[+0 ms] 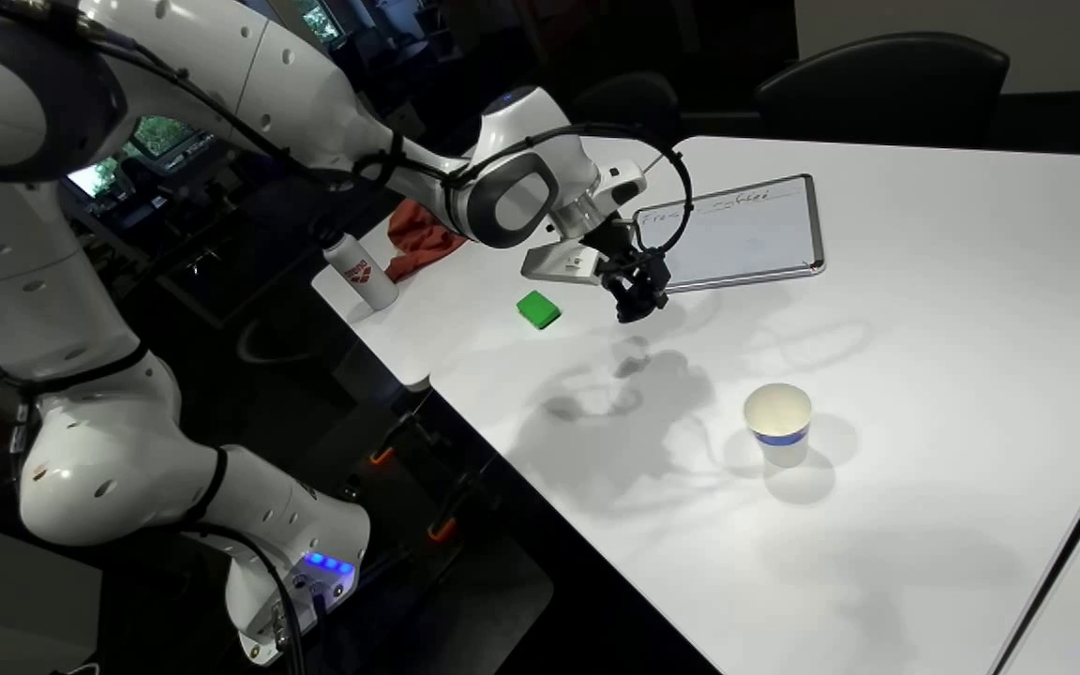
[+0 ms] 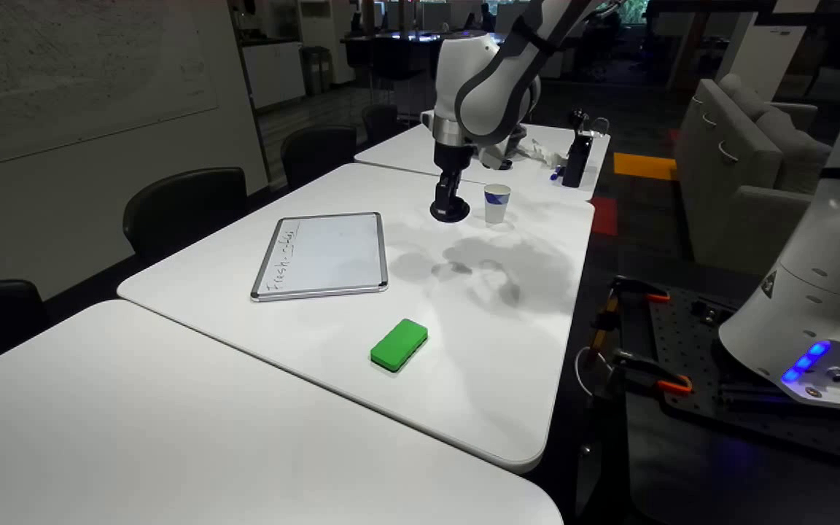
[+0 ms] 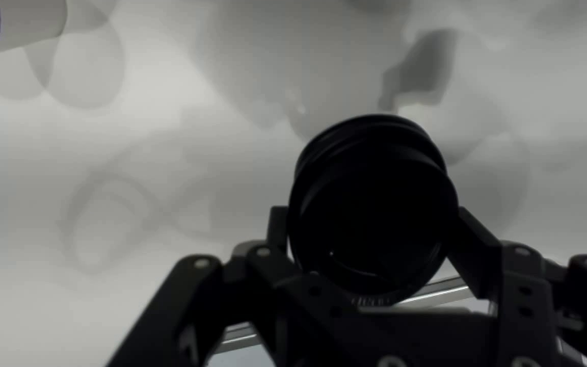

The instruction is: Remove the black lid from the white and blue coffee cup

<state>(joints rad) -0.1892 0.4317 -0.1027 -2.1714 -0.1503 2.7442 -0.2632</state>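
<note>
Wrist view: black lid (image 3: pixel 372 204) in the middle, clasped between the two fingers (image 3: pixel 477 255) of the gripper (image 3: pixel 375 227); a part of the coffee cup (image 3: pixel 18 20) at the upper-left corner.
Gripper: clamped on the lid, holding it above the white table (image 1: pixel 952 328).
Coffee cup: upright on the table in both exterior views, lid off, pale inside showing, blue band on its white wall; it stands apart from the lid.
Whiteboard (image 2: pixel 332 251): flat on the table, written on along one side; in an exterior view a looping black cable (image 1: pixel 688 192) crosses it, and in the wrist view its frame runs behind the gripper.
Green block (image 2: pixel 399 345): on the table, near the whiteboard, well apart from the cup.
Red cloth (image 1: pixel 423 242): beside a white bottle (image 1: pixel 364 274), partly hidden behind the arm (image 1: pixel 306 103).
Black chairs (image 2: pixel 187 208): along the table's side.
Clamps (image 2: pixel 675 384): orange-tipped, near the lower part of the arm.
Grey sofa (image 2: pixel 726 197): beyond the clamps.
</note>
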